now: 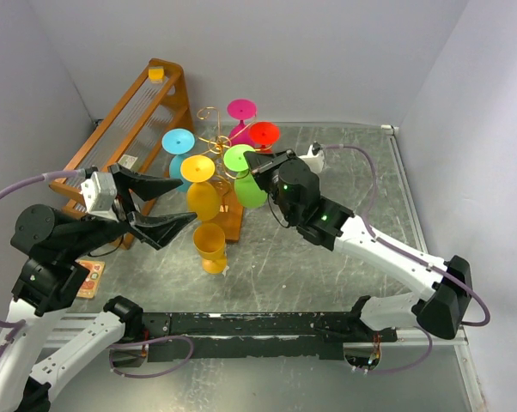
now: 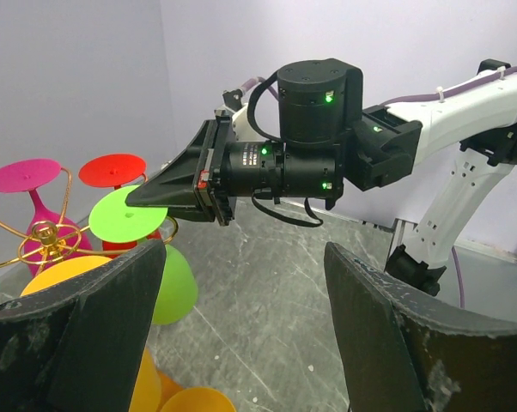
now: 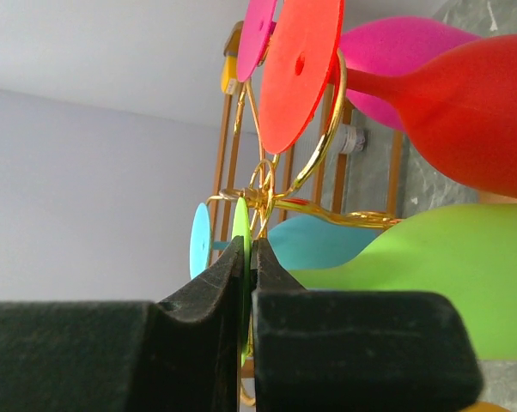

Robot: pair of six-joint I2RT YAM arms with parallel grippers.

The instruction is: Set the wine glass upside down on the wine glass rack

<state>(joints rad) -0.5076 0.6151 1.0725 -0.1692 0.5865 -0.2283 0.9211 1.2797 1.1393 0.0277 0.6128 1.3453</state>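
The wine glass rack [image 1: 212,137] is a gold wire tree on a small wooden base [image 1: 234,225]. Pink, red [image 1: 264,135], cyan and yellow glasses hang on it upside down. My right gripper [image 1: 252,163] is shut on the flat foot of a green wine glass [image 1: 248,189], which is upside down at the rack's right arm, bowl downward. In the right wrist view the fingers [image 3: 243,257] pinch the green foot edge-on beside the gold wire [image 3: 271,196]. My left gripper [image 1: 167,208] is open and empty left of the rack; in its own view it [image 2: 246,335] faces the green glass [image 2: 174,287].
A larger slanted orange wooden shelf rack [image 1: 125,129] stands at the back left. An orange glass [image 1: 211,247] is on the table in front of the rack's base. A small card [image 1: 90,277] lies at the left edge.
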